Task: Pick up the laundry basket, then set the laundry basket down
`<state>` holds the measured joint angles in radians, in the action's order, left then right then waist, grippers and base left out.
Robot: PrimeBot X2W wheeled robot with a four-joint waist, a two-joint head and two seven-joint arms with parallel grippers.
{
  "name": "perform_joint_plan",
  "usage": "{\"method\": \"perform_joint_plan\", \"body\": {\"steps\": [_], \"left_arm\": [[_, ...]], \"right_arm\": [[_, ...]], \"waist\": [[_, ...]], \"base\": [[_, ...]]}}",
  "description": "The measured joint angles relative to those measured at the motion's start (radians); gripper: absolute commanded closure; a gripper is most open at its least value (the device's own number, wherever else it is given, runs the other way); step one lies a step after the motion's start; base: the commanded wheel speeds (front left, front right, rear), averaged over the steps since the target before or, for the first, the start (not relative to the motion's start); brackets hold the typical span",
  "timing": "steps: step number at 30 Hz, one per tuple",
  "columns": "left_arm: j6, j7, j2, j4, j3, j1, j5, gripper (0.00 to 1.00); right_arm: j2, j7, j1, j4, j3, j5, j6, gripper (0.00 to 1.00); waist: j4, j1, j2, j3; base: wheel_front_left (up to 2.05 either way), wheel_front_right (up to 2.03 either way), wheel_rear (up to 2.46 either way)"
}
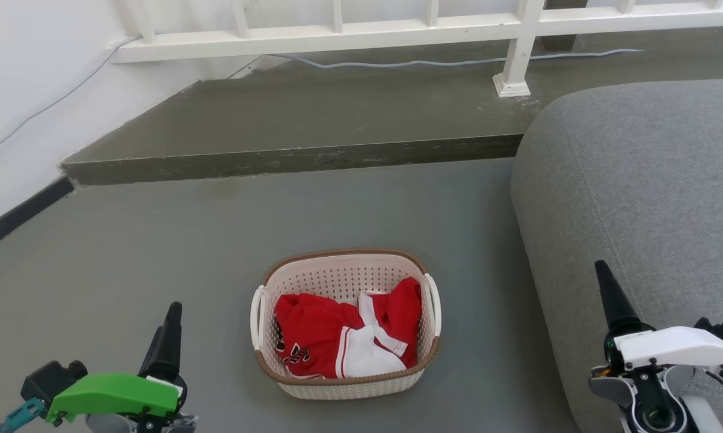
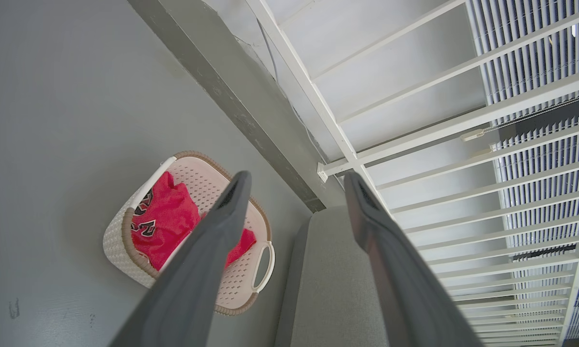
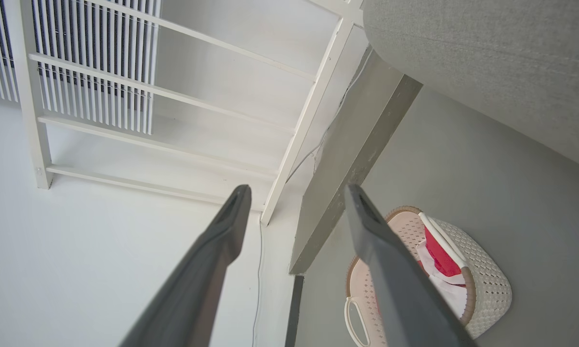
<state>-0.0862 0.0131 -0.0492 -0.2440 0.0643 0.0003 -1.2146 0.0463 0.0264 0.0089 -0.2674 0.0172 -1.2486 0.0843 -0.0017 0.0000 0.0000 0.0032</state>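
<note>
The laundry basket (image 1: 349,388) stands on the grey floor in the lower middle of the head view. It is cream-white and perforated, with a brown rim and white loop handles on both sides. Red-and-white clothing (image 1: 343,343) lies inside it. My left gripper (image 1: 172,316) hovers to the basket's left, apart from it. My right gripper (image 1: 602,270) is to the basket's right, in front of the sofa. In the left wrist view the left gripper (image 2: 297,178) is open and holds nothing, with the basket (image 2: 116,241) beyond it. The right gripper (image 3: 296,189) is likewise open.
A grey sofa (image 1: 638,192) fills the right side, close to the basket. A raised dark step (image 1: 289,159) runs across behind the basket, with a white railing (image 1: 518,54) and a cable on it. A white wall (image 1: 24,90) bounds the left.
</note>
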Motion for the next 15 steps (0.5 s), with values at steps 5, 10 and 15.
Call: {"method": "perform_joint_plan", "body": {"steps": [5, 10, 15], "left_arm": [[0.011, 0.012, -0.002, 0.013, 0.022, 0.000, 0.072, 0.00], [0.031, 0.024, -0.006, 0.033, 0.047, 0.000, 0.163, 0.00], [0.044, 0.041, -0.009, 0.049, 0.073, 0.000, 0.248, 0.00]], "right_arm": [[0.000, 0.010, 0.000, 0.009, 0.024, 0.066, -0.009, 0.00], [0.000, 0.027, 0.000, 0.022, 0.048, 0.153, -0.025, 0.00], [0.000, 0.041, 0.001, 0.031, 0.070, 0.222, -0.036, 0.00]], "waist": [[0.000, 0.0001, 0.0000, 0.000], [-0.001, 0.0000, 0.0000, -0.001], [-0.001, 0.0000, 0.0000, -0.002]], "base": [[0.00, 0.00, 0.00], [0.00, 0.00, 0.00], [0.00, 0.00, 0.00]]}}
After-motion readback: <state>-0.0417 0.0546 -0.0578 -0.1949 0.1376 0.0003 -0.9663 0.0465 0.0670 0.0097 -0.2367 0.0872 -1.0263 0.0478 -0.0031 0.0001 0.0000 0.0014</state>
